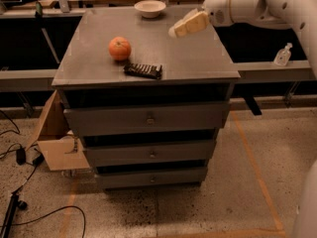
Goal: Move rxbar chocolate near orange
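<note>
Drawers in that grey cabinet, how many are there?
3, stacked: the top drawer under the tabletop, the middle drawer below it, the bottom drawer nearest the floor. The tool hovers over the tabletop's far end.

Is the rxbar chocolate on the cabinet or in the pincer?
The rxbar chocolate lies flat on the cabinet, beside the orange; the pincer hovers apart, upper right.

The table (198, 58) carries one orange (120, 48), one dark wrapped bar (143, 71) just beside it at the orange's 5 o'clock, and one white bowl (150, 8) at the table's 12 o'clock edge. One tool (177, 29) hangs over the table toward 2 o'clock. Below are three drawers (148, 118), with one cardboard box (54, 138) at 8 o'clock and one small bottle (283, 55) at 3 o'clock.
</note>
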You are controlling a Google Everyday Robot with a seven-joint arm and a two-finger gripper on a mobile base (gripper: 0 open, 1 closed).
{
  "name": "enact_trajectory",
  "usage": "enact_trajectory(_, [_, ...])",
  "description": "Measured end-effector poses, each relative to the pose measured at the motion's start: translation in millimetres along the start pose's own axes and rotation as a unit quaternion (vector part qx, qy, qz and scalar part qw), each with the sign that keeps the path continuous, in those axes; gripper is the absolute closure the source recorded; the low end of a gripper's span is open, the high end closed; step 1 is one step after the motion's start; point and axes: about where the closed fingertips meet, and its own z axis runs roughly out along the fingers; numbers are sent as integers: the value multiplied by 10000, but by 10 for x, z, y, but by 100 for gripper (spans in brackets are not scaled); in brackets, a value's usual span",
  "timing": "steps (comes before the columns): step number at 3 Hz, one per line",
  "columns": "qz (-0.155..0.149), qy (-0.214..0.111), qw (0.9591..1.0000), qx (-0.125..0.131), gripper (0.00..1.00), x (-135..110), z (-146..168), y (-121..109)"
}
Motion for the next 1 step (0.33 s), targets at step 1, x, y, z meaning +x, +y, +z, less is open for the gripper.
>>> enact_trajectory(1, [-132, -217, 9994, 227, 0, -279, -165, -189])
